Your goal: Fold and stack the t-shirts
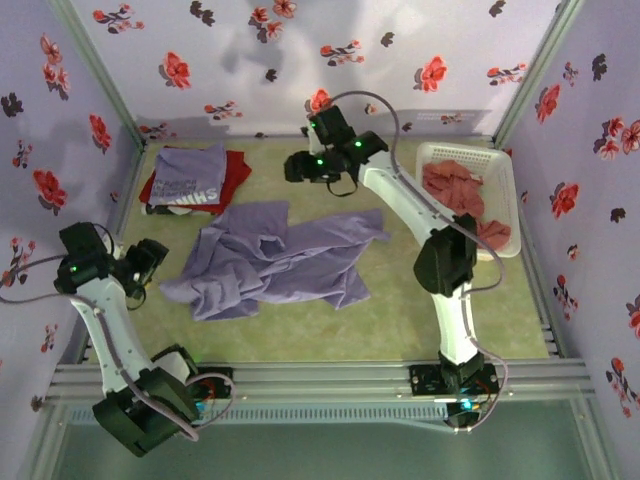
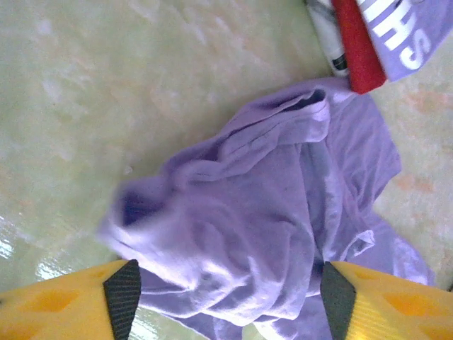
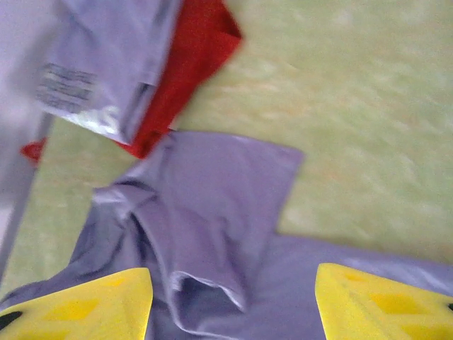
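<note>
Looking at a lavender t-shirt (image 1: 275,260) crumpled mid-table, edges ragged, with plenty of bare green table (image 1: 400,320) in front and to the right. Got a purple lettered shirt (image 1: 192,172) folded over a red shirt (image 1: 238,170) in the far-left corner, red edges poking out. White lettering's blurry, maybe "HS", can't really read it.

Left gripper (image 1: 150,255) spread wide at the lavender shirt's left edge, right gripper (image 1: 300,165) spread too, above its far edge. Salmon-red shirts (image 1: 455,185) heaped in the white basket (image 1: 510,200), far right.

Left gripper (image 2: 230,301) and right gripper (image 3: 230,304) (each on a bent arm), jaws wide apart.
</note>
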You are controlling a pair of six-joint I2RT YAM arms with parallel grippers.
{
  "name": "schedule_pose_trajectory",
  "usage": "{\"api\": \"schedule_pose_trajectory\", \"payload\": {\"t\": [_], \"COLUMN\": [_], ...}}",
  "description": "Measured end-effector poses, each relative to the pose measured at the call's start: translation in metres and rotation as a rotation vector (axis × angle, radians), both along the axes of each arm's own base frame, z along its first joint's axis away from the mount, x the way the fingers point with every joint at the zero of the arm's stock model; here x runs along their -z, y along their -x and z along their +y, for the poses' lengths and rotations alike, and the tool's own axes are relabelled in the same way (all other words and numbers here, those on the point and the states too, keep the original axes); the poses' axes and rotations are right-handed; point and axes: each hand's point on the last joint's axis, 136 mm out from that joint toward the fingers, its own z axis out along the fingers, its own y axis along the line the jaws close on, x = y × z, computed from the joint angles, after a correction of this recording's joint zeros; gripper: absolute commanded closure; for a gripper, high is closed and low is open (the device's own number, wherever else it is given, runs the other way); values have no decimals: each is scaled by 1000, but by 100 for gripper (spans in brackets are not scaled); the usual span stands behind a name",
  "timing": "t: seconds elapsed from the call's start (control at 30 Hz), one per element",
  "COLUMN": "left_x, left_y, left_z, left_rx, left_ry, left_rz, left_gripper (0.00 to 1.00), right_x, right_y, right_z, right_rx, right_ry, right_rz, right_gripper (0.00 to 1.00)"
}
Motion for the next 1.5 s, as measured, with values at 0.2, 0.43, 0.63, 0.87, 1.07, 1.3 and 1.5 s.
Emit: {"api": "schedule_pose_trajectory", "payload": {"t": [0.2, 0.43, 0.63, 0.87, 1.07, 1.3, 1.5], "left_x": [-30, -26, -5, 25, 58, 102, 133], "left_y": [-14, -69, -116, -176, -215, -246, -256], "left_z": [-14, -82, -140, -195, -235, -267, -276], "left_rx": [79, 323, 476, 600, 696, 791, 848], "left_ry": [-79, -91, -139, -226, -330, -492, -599], "left_rz": [-90, -88, -54, 18, 74, 167, 253], "left_gripper": [28, 28, 32, 39, 43, 50, 54], "right_x": [92, 173, 192, 181, 126, 95, 80], "right_y": [35, 88, 122, 167, 156, 132, 121], "right_z": [-33, -55, -58, -52, -66, -105, -139], "right_rx": [44, 74, 74, 54, 125, 239, 309], "right_ry": [152, 233, 229, 211, 145, 122, 118], "right_rz": [192, 397, 462, 459, 323, 265, 247], "right_gripper": [37, 39, 39, 38, 37, 36, 36]}}
